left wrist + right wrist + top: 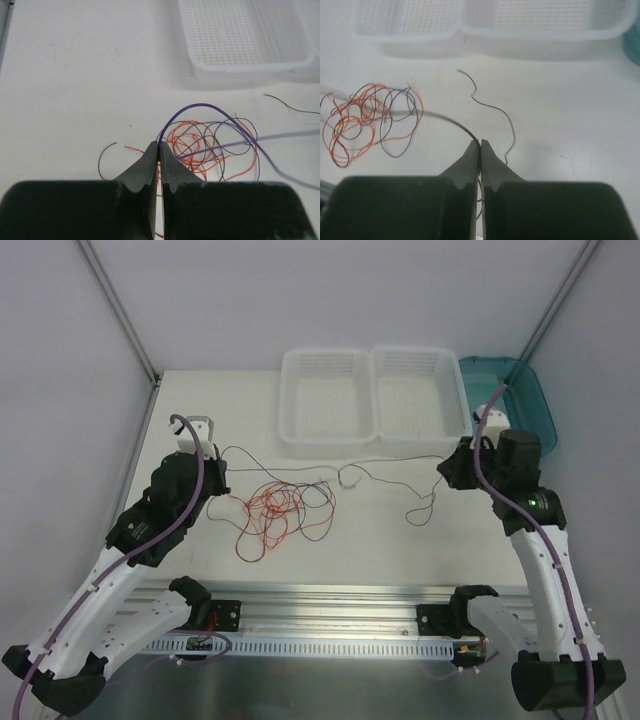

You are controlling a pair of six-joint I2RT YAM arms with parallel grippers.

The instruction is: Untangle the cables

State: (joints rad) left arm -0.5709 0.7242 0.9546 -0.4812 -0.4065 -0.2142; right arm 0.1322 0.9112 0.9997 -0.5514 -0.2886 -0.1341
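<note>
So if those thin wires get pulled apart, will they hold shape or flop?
Probably floppy: the red wires lie in loose curls on the table. Likely a bit springy too: the purple wire arcs up from the shut left end effector. Hair-thin, so likely very light and apt to snag.

top: high, behind table (pixel 400 550) near edge, facing far edge | wrists: low, close, same heading | shared: cables (pixel 275 508), white baskets (pixel 372 390)

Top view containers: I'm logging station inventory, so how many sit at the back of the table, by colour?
White baskets: 2
Teal bin: 1
Total: 3
</note>
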